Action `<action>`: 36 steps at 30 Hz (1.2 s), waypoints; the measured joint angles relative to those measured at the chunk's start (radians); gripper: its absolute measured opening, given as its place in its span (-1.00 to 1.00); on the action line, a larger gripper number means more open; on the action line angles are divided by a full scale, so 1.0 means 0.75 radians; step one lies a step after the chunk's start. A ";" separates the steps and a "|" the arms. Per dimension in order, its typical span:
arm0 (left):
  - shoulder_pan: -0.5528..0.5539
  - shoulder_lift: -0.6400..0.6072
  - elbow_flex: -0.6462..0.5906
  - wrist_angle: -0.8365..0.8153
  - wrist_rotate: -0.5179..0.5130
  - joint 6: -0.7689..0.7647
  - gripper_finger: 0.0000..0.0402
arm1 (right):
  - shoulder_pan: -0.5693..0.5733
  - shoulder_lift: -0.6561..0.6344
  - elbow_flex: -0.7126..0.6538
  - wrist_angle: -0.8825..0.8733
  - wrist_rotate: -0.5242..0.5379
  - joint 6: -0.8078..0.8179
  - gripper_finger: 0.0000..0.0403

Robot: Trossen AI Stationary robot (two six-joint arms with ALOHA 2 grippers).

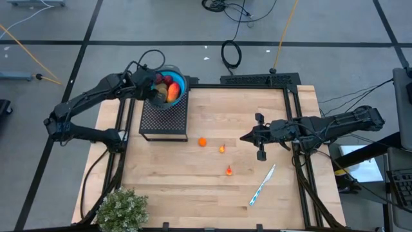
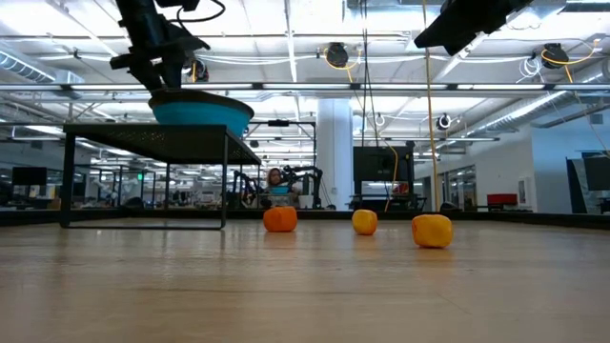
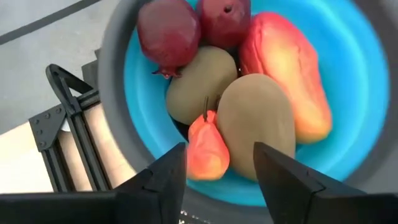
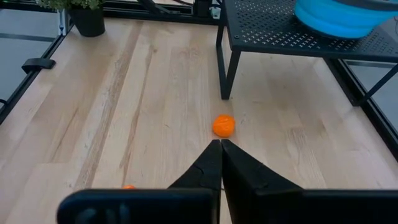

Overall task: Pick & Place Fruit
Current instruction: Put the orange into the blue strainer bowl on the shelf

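A blue bowl (image 1: pixel 175 85) stands on a black perforated stand (image 1: pixel 164 119) at the table's far left. In the bowl lie two dark red balls (image 3: pixel 168 31), two brown ovals (image 3: pixel 258 121), an elongated red-orange piece (image 3: pixel 289 81) and a small orange-red piece (image 3: pixel 207 152). My left gripper (image 3: pixel 217 155) hovers open just above the bowl, with its fingers on either side of the small piece. Three tiny orange bits (image 1: pixel 202 142) (image 1: pixel 222 149) (image 1: pixel 228 171) lie on the table. My right gripper (image 1: pixel 246 137) is shut and empty above the table, right of these bits.
A white-and-blue knife (image 1: pixel 262 185) lies on the table near the right. A bushy green plant (image 1: pixel 121 209) stands at the near left corner. Black frame rails (image 1: pixel 293 129) run along the table's sides. The tiny orange bits lie between the stand and the knife.
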 joint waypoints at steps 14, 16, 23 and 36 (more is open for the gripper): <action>-0.197 -0.349 0.000 0.035 0.151 -0.220 -0.17 | 0.004 0.000 0.000 0.004 -0.009 -0.031 -0.99; -0.263 -0.397 0.000 0.079 0.140 -0.208 -0.23 | 0.003 0.000 0.000 0.010 -0.057 -0.069 -0.99; -0.465 -0.491 0.001 0.161 0.105 -0.066 -0.50 | 0.003 0.043 0.000 0.087 -0.263 -0.146 -0.99; -0.684 -0.668 -0.283 0.472 0.078 0.008 -0.96 | 0.003 0.300 0.001 0.292 -0.350 -0.281 -1.00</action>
